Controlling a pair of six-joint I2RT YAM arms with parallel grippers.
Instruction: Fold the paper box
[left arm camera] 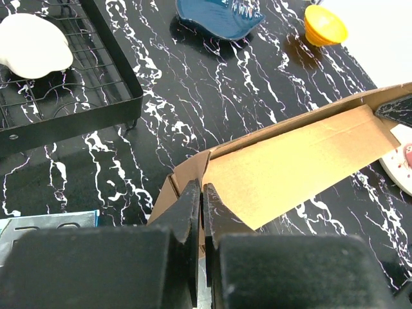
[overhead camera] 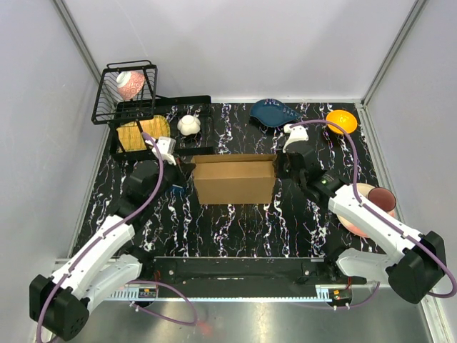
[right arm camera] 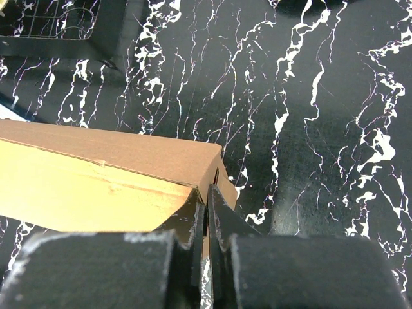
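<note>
Left gripper (left arm camera: 201, 192) fingers are pressed together, touching the left end of the paper box (overhead camera: 235, 182). Right gripper (right arm camera: 207, 193) fingers are pressed together at its right end. The box is seen mid-table (overhead camera: 235, 232).

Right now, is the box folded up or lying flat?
Folded up: the box stands with upright walls, not a flat sheet.

The left arm (overhead camera: 107, 243) and right arm (overhead camera: 371, 214) both reach forward with bent elbows, wrists turned inward. The left end effector (overhead camera: 182, 175) and right end effector (overhead camera: 284, 168) face each other. Each has its fingers pressed together, leaving only a thin slit.
</note>
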